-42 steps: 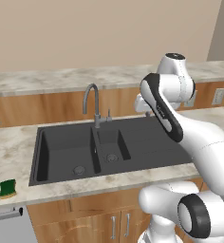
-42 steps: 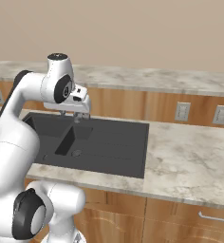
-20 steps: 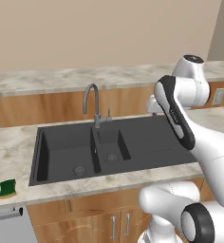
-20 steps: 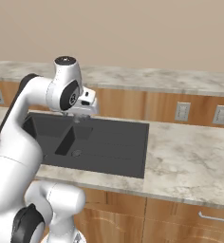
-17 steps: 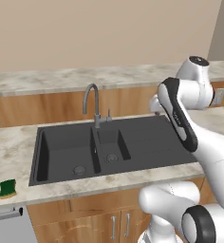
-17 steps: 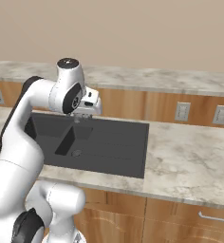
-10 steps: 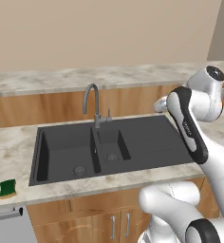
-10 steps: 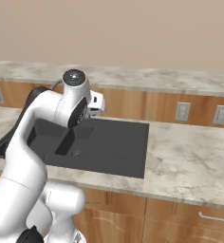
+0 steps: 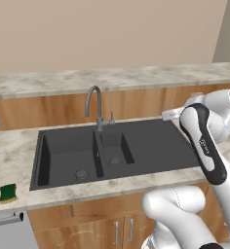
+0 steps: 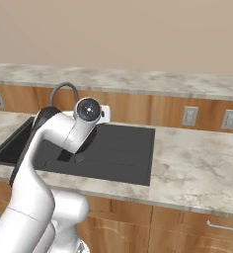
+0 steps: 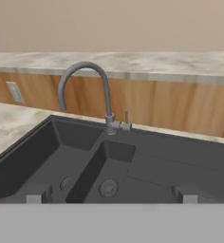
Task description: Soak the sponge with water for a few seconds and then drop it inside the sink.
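Over the right end of the sink (image 9: 151,146), above its flat drainboard, our hand (image 11: 109,195) hung with its two fingertips (image 11: 37,195) set wide apart and nothing between them. In the hand view the fingertips framed the smaller basin's round drain (image 11: 107,188) straight ahead and below. The grey gooseneck faucet (image 11: 88,90) rose beyond that, at the far rim, its spout curving toward the bigger basin (image 11: 33,161) off to one side of the hand. A small lever (image 11: 126,119) stood just beside the faucet's base. We saw no stream running from the spout.

The sponge (image 9: 8,193) lay well away from the hand, on the marble desk (image 9: 9,160) past the far end of the sink, near the desk's front edge. Its dark green top faced up over the yellow layer, and it rested flat, apart from the sink's rim.

From the right base view, our white arm (image 10: 64,133) bent across the sink's near corner, covering the hand.
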